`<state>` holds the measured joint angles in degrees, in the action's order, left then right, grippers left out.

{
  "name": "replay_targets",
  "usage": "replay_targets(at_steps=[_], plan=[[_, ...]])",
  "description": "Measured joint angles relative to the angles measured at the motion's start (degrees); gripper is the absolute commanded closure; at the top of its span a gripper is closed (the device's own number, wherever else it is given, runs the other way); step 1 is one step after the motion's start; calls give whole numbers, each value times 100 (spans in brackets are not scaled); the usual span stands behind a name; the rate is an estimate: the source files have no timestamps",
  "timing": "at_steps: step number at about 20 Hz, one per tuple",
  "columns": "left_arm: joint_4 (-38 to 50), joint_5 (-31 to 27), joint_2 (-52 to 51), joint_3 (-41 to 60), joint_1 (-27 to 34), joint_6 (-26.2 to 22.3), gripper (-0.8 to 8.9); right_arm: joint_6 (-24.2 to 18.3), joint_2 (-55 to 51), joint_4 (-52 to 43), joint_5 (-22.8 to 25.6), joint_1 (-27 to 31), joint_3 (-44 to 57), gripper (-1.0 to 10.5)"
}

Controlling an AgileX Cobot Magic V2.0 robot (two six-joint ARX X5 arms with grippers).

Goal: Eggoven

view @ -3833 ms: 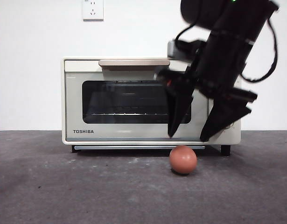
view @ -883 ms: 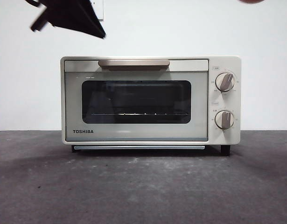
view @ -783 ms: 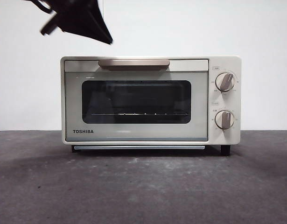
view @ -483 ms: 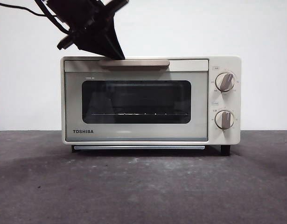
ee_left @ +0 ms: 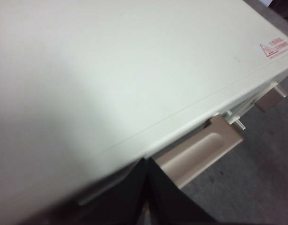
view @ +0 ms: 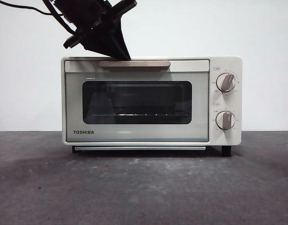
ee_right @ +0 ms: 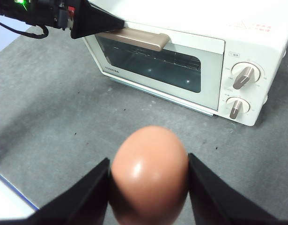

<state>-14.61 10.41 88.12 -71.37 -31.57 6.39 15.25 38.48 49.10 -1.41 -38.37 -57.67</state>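
Two end effectors are at work: the right end effector (ee_right: 148,187), out of the front view, is clamped on the reddish-brown egg (ee_right: 150,176), held high above the grey bench (view: 144,187) in front of the oven. The left end effector (view: 125,55), jaws pressed together, enters from the upper left of the front view with its tip near the middle of the beige handle (view: 134,63). The cream TOSHIBA toaster oven (view: 151,101) stands mid-frame, door closed.
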Motion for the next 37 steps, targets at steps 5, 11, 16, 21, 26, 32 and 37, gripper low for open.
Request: replay_targets(at_steps=[5, 11, 16, 21, 26, 32, 37], plan=[[-367, 15, -2, -52, -374, -101, 806, 0, 2, 0, 0, 0, 0, 944], [-1071, 114, 0, -26, -940, -114, 806, -2, 2, -2, 2, 0, 0, 944], [-1707, 63, 83, 33, -1259, -109, 806, -2, 2, -4, 15, 0, 0, 944], [-2181, 20, 111, 50, -1613, 7, 806, -2, 63, -195, 15, 0, -2, 944], [-2203, 4, 52, 52, -1650, 57, 806, 0, 332, -240, 15, 0, -4, 944], [-2343, -61, -1333, 63, -780, 55, 806, 2, 1252, -938, -15, 0, -4, 944], [-2796, -66, -2664, 411, 170, -116, 807, 74, 2317, -2135, -236, 0, -4, 944]])
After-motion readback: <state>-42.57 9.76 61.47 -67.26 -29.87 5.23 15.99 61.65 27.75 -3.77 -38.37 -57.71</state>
